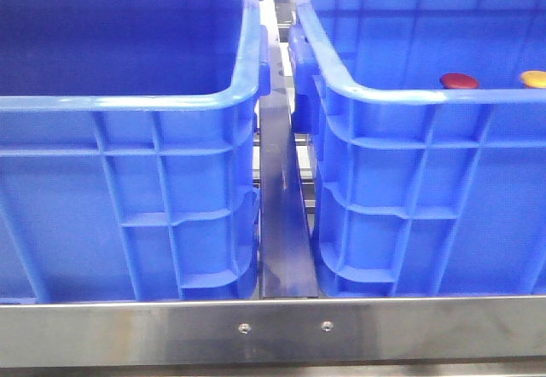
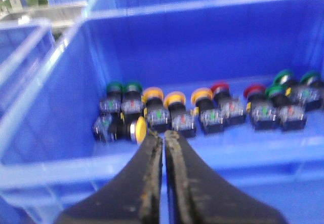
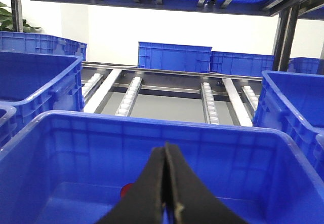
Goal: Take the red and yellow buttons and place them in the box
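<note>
Above the near wall of the supply crate [image 2: 202,46], the left gripper [image 2: 163,148] hangs with its jaws pressed together and nothing between them. Just beyond its tips a row of push-buttons lies against the crate's far floor edge: green-capped ones at both ends, yellow-capped ones [image 2: 174,100] nearest the gripper line, red-capped ones [image 2: 219,88] a little further along. One yellow cap [image 2: 139,129] lies on its side just beside the tips. They sit packed, bodies touching, so a closing grasp risks pinching two at once or catching a green neighbour instead; the caps are rounded and smooth, and I judge a pinch on the cap alone could squirt the piece out. The view is also blurred, which would make aiming poorer.

The right gripper [image 3: 166,183] is likewise shut and empty, poised over the box [image 3: 152,120], where a red cap [image 3: 127,189] shows partly hidden behind the gripper. From the front, that box [image 1: 401,95] stands on the bench [image 1: 273,330] with a red button [image 1: 459,80] and a yellow button [image 1: 535,78] showing over its near rim, so some are apparently already delivered. Its rim is thick and its walls deep: a release made over the rim rather than well inside could bounce a piece into the gap beside the neighbouring crate [image 1: 128,100].
</note>
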`<state>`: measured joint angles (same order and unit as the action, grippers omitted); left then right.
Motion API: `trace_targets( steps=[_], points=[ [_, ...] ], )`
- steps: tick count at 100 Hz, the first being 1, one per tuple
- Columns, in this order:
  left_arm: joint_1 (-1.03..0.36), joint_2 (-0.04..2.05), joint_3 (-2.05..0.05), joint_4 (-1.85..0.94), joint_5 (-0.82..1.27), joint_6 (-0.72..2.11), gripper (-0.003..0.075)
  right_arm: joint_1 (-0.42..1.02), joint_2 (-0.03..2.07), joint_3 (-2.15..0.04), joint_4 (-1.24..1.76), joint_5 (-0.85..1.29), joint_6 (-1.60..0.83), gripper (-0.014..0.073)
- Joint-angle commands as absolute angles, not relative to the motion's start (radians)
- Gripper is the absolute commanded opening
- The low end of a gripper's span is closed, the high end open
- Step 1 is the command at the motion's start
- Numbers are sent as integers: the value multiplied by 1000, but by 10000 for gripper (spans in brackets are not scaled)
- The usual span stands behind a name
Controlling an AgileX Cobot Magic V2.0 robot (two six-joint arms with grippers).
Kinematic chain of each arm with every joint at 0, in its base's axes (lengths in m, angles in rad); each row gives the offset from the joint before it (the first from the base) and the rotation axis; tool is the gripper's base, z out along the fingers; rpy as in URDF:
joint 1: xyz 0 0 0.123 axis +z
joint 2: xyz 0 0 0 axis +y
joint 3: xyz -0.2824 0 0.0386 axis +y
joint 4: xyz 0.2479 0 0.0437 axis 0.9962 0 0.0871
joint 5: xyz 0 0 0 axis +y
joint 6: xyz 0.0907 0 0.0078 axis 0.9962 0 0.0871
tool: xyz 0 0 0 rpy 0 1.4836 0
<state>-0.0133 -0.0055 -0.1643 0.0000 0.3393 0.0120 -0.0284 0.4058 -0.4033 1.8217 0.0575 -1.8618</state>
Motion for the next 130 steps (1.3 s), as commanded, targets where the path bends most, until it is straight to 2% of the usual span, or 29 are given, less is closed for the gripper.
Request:
trace_targets(
  steps=[1, 72, 130],
  points=[
    [-8, -39, -154, -11, 218, 0, -19, -27, 410, -428, 1919, 81, -1862, -69],
    [-8, -39, 44, -11, -73, 0, -19, -27, 410, -428, 1919, 81, -1862, -69],
    [-8, -39, 44, -11, -69, 0, -19, -27, 410, -428, 1919, 81, -1862, -69]
  ],
)
